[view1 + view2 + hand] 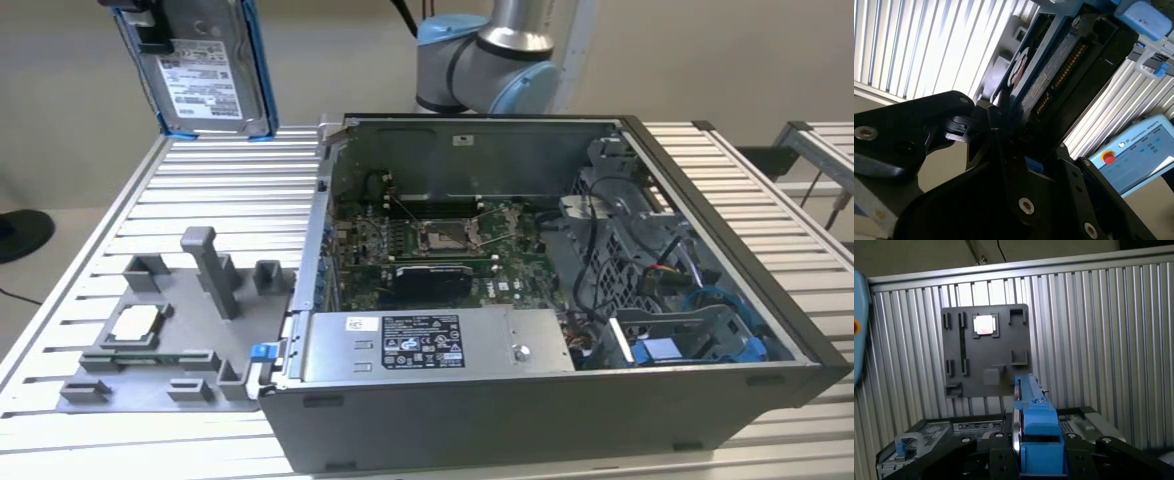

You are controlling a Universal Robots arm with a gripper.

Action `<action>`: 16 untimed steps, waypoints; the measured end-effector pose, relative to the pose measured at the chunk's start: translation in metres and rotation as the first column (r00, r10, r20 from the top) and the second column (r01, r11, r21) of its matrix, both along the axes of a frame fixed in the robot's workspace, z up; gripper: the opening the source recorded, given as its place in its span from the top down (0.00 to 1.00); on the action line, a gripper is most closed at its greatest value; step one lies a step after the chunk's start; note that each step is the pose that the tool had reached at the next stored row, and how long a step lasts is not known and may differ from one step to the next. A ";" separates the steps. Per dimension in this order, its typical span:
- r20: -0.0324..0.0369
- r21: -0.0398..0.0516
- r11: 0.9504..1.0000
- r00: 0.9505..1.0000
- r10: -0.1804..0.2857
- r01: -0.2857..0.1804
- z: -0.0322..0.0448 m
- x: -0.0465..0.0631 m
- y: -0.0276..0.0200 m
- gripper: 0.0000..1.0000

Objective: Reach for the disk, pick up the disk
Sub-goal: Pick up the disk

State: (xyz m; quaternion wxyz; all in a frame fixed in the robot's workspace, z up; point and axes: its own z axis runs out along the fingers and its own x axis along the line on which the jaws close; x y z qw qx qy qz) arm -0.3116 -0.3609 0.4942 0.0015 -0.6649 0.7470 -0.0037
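The disk (214, 70), a silver drive with a white label and blue rails, hangs upright high above the table's far corner at the exterior view's left. My gripper (144, 22) is shut on its upper part, at the top edge of that view. In the first wrist view the disk (1035, 420) stands edge-on with its blue rail between my black fingers (996, 460). In the second wrist view the disk (1054, 65) runs away from the gripper (1009, 145), and its connector edge shows.
An open computer case (747, 330) lies on the slatted table (227, 190), with a long grey metal box (427, 345) at its near side. A grey fixture plate (174, 350) holding a small silver chip (136, 324) lies at the exterior view's left. A teach pendant (1139, 150) lies beyond the table.
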 end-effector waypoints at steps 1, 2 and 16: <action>0.000 0.000 1.000 1.000 0.000 0.000 0.0000 0.002 0.0000 1.00; 0.000 0.000 1.000 1.000 0.000 0.000 0.0000 0.005 0.0000 1.00; 0.000 0.000 1.000 1.000 0.000 0.000 0.0000 0.039 0.0000 1.00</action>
